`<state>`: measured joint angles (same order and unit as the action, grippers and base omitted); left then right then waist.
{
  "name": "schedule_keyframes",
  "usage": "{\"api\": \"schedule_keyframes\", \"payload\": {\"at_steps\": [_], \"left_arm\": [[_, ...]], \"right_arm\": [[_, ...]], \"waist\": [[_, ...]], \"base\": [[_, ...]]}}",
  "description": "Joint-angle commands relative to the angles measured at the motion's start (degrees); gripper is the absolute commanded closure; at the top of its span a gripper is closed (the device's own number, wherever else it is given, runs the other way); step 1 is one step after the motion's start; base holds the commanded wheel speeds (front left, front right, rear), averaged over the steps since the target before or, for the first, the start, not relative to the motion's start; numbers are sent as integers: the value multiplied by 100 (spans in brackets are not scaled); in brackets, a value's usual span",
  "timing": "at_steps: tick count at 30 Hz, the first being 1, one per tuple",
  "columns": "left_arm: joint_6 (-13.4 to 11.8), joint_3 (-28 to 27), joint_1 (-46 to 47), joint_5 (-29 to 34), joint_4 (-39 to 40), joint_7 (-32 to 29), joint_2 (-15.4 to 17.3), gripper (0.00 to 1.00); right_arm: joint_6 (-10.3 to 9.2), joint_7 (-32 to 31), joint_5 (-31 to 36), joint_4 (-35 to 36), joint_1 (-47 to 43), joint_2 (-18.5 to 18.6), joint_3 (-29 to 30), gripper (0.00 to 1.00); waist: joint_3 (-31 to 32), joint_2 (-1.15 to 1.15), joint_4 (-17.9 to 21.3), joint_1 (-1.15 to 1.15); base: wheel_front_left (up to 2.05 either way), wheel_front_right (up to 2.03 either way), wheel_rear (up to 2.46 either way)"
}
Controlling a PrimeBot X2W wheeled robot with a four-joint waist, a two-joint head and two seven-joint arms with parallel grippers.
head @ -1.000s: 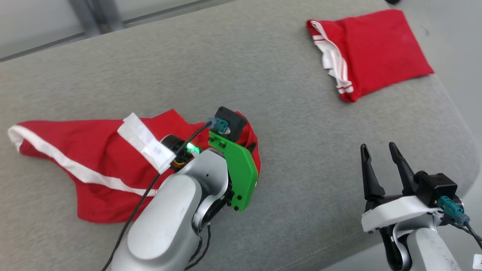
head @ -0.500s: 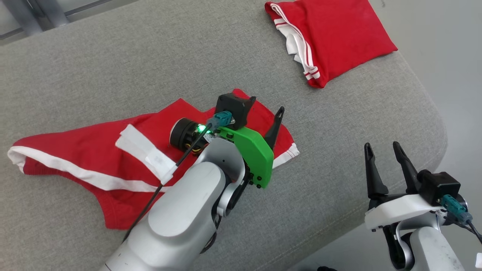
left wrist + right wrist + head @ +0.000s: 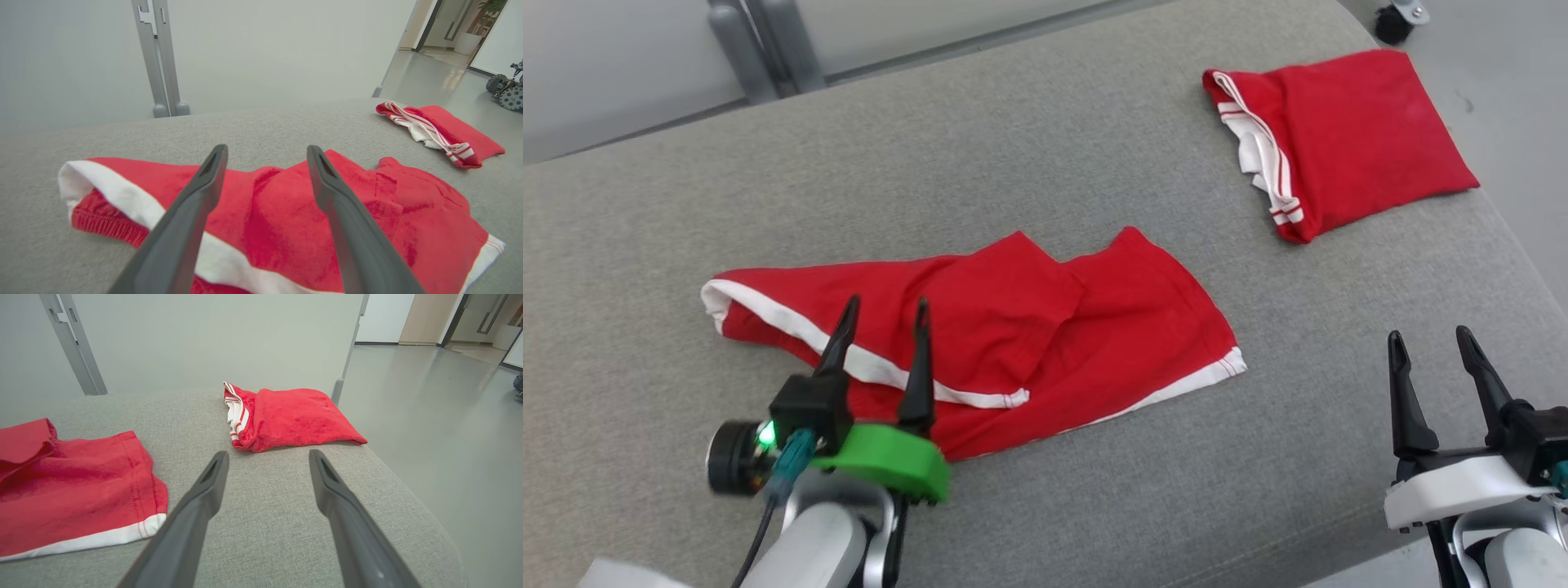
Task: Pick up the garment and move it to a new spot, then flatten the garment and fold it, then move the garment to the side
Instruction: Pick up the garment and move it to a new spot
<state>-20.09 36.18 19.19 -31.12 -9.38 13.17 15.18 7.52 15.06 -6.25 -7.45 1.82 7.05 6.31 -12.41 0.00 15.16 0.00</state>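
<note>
Red shorts (image 3: 1029, 343) lie rumpled and unfolded mid-tabletop (image 3: 1013, 147), with left pincer (image 3: 885, 304) and right pincer (image 3: 1429, 333) both apart and empty, so flattening, folding and moving aside likely remain.

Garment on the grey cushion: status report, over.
Left pincer open, empty, at near edge of garment. Right pincer open, empty, aside. Garment rumpled, unfolded. Folded red garment far right, not in the way.

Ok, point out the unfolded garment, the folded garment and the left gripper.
unfolded garment (image 3: 1094, 327), head view, red middle panel.
folded garment (image 3: 1364, 139), head view, red top face.
left gripper (image 3: 887, 301), head view, midway between fingertips.
</note>
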Motion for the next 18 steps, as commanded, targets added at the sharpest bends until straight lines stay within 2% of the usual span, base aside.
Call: {"api": "schedule_keyframes", "payload": {"at_steps": [1,5,9,13,18], "left_arm": [[-96,-131,-417,-32,72,91,75,0],[-166,-476,-1418,-31,191,204,199,0],[34,-978,-2310,332,478,198,-8,0],[470,-1506,-2891,814,572,201,-278,0],[1068,-2076,-3192,1306,510,201,-643,0]], "right_arm": [[-7,15,64,52,-149,57,28,0],[-7,15,132,126,-368,118,109,0],[-6,15,184,179,-597,108,230,0],[-6,15,233,213,-786,59,300,0],[-7,15,273,172,-873,3,322,0]], "waist": [[738,0,-751,0],[985,0,-987,0],[1167,0,-1213,0],[1246,0,-1391,0],[1277,0,-1534,0]], "base": [[0,0,0],[0,0,0],[0,0,0],[0,0,0],[0,0,0]]}}
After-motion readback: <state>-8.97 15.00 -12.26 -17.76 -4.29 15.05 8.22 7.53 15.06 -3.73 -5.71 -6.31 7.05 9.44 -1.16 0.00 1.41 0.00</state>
